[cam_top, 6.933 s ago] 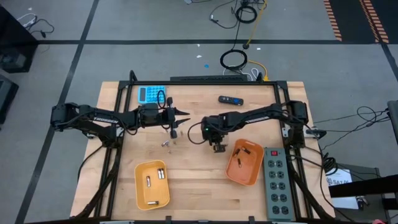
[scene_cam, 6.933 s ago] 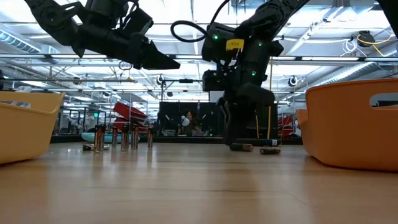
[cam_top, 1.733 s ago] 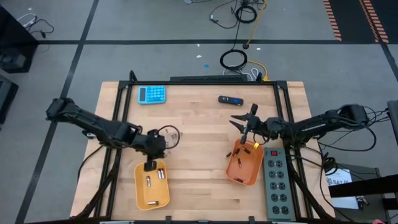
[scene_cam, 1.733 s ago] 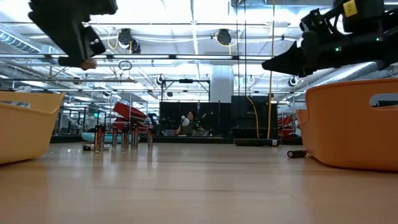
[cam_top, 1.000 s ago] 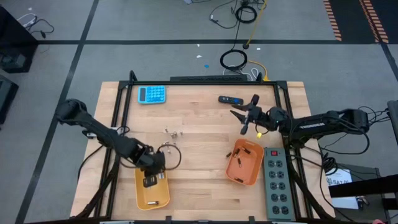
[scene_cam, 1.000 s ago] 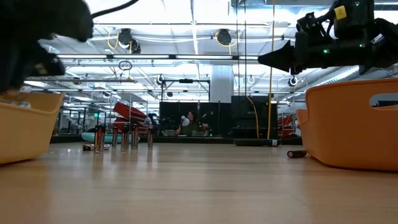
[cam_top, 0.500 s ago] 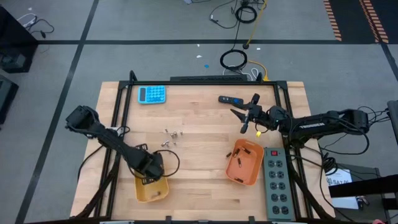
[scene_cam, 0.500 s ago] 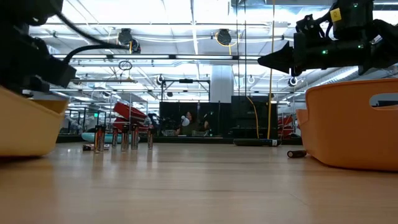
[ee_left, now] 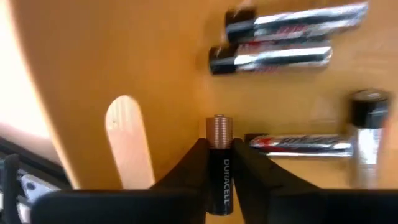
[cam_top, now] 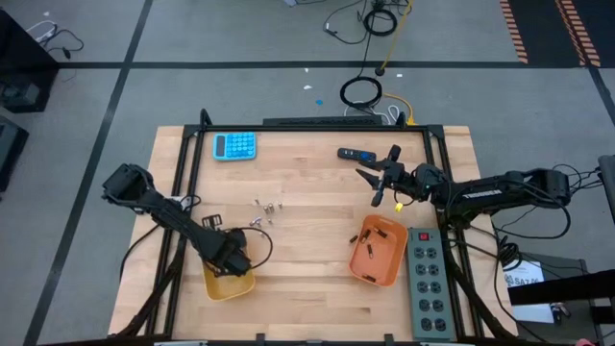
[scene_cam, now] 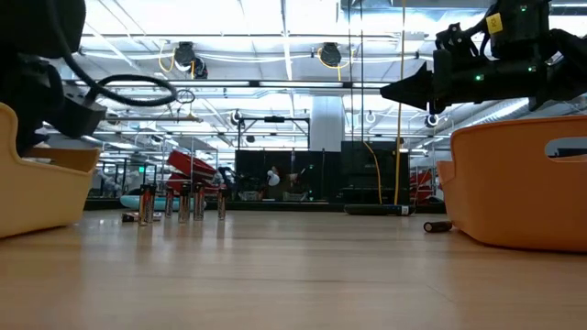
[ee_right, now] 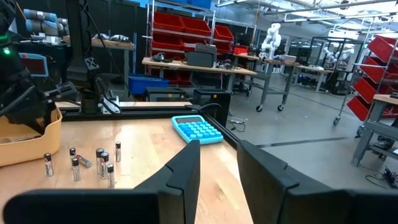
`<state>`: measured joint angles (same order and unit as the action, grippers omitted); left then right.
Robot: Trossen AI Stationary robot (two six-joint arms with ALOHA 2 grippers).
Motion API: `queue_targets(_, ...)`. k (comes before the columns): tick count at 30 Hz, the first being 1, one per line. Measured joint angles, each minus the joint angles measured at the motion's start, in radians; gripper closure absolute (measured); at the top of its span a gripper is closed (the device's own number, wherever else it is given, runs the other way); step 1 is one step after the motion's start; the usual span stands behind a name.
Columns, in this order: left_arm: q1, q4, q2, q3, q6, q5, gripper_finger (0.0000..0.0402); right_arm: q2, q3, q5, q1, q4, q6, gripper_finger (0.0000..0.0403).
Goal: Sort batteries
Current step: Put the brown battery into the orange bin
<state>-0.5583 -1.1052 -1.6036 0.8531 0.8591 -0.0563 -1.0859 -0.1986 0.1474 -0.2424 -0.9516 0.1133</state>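
My left gripper (cam_top: 231, 261) points steeply down into the left orange tray (cam_top: 233, 288), shut on a black and copper battery (ee_left: 219, 163). Several silvery batteries (ee_left: 277, 55) lie on that tray's floor. The tray stands flat in the low view (scene_cam: 41, 192). More batteries (cam_top: 261, 206) stand on end on the wood left of the middle (scene_cam: 183, 202). One dark battery (scene_cam: 437, 225) lies beside the right orange tray (cam_top: 365, 271). My right gripper (cam_top: 373, 183) hangs level and open above the table's far right, with nothing between its fingers (ee_right: 183, 171). My left gripper pinches the battery's black body (ee_left: 219, 180) between its two fingers. The battery lies along the fingers, and its copper end (ee_left: 219, 127) sticks out past their tips toward the tray's floor. The fingers come from above, pointing down. Whether the battery touches the floor I cannot tell.
A blue calculator (cam_top: 234, 145) lies at the far left and a black gadget with a blue end (cam_top: 356, 154) at the far middle. A grey power strip (cam_top: 427, 281) runs along the right edge. Bare wood lies between the two trays.
My left gripper has sunk into the left tray and tipped to point more steeply down, still holding the battery. The tray has slid away under it: from above it looks shorter, its near end farther from the table's near edge, and in the low view it still sits flat.
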Motion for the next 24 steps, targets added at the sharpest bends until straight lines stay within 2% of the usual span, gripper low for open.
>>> queue_targets(4, 0.000, 0.004, 0.009, 0.022, -0.001, 0.000, 0.0252, 0.000, 0.000, 0.000, 0.000, 0.000, 0.000, 0.0305)
queue_targets(7, 0.001, -0.005, 0.020, 0.043, -0.010, 0.001, 0.0223, 0.000, 0.000, -0.001, 0.000, 0.000, 0.001, 0.0305)
queue_targets(16, 0.023, -0.068, 0.109, 0.164, -0.054, -0.019, 0.0214, 0.000, 0.000, -0.024, 0.000, 0.012, -0.015, 0.0305)
queue_targets(21, 0.055, 0.027, 0.130, 0.130, -0.002, -0.016, 0.0217, 0.000, 0.000, -0.024, 0.002, 0.021, -0.024, 0.0305)
queue_targets(24, 0.080, 0.099, 0.129, 0.077, 0.088, 0.011, 0.0217, 0.000, 0.000, -0.024, 0.002, 0.021, -0.031, 0.0305)
